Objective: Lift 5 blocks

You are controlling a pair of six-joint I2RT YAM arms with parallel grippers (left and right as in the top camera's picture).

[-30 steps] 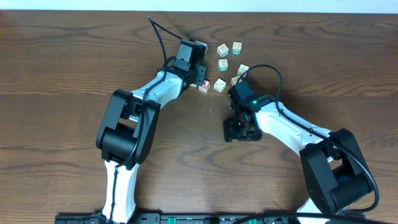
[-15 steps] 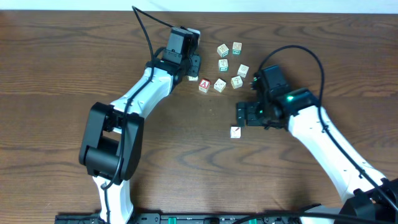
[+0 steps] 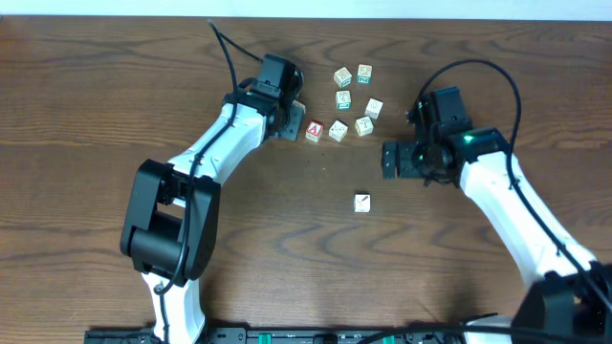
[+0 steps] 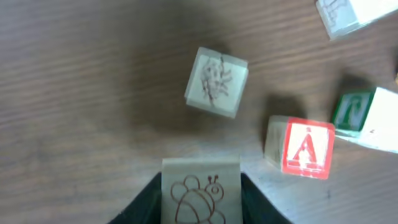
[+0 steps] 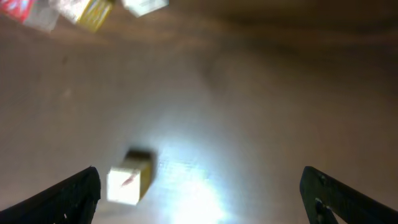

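Observation:
My left gripper (image 4: 201, 208) is shut on a pale block (image 4: 201, 194) with a brown bee drawing, held just above the wood. In the overhead view this gripper (image 3: 286, 118) sits left of the cluster of blocks (image 3: 343, 98). Another pale block (image 4: 216, 82) with scribbled marks lies ahead of it. My right gripper (image 3: 395, 160) is open with nothing between its fingers. It hangs up and to the right of a lone block (image 3: 361, 202) with a reddish stroke. In the blurred right wrist view that block (image 5: 129, 180) lies on the table near the left finger (image 5: 78, 193).
A cube with a red "A" face (image 3: 314, 131) stands at the left end of the cluster, right of my left gripper (image 4: 305, 148). A green-faced block (image 4: 357, 112) lies beside it. Black cables loop above both arms.
My right gripper opened wide, left the reddish-stroke block on the table and drew away up and to the right. The left arm shifted slightly, still holding the bee block.

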